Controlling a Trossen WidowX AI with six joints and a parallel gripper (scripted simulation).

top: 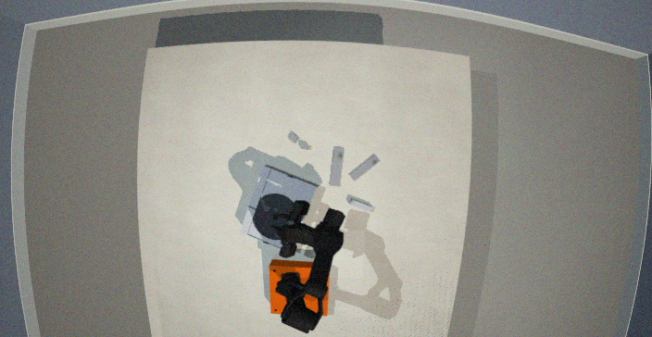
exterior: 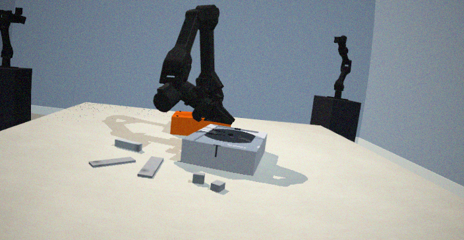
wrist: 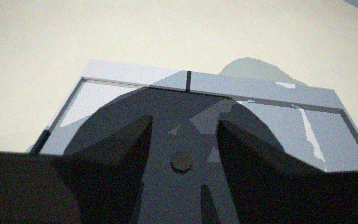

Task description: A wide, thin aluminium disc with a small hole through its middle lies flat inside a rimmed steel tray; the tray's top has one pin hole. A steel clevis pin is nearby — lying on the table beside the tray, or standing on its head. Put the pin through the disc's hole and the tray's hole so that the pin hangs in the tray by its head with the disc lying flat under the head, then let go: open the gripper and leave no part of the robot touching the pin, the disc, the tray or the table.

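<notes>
The steel tray [top: 296, 188] [exterior: 217, 159] [wrist: 130, 71] stands on the table. The wide disc [top: 265, 211] [exterior: 245, 138] [wrist: 172, 107], dark in shadow, lies flat inside its rim. The pin's round head [exterior: 231, 134] [wrist: 182, 161] shows low at the disc's middle, with no shank visible above the disc; the part below is hidden. My gripper [exterior: 233, 121] [wrist: 185, 125] is open and empty. In the exterior view its fingertips are a little above the disc. In the wrist view the head lies between the spread fingers, with gaps on both sides.
An orange block [top: 278, 301] [exterior: 181, 125] is at the arm's base, close behind the tray. Grey flat bars [top: 336, 167] [exterior: 151, 167], an upright bar [top: 360, 203] [exterior: 128, 145] and two small grey blocks [top: 293, 136] [exterior: 198, 178] lie around the tray's other sides.
</notes>
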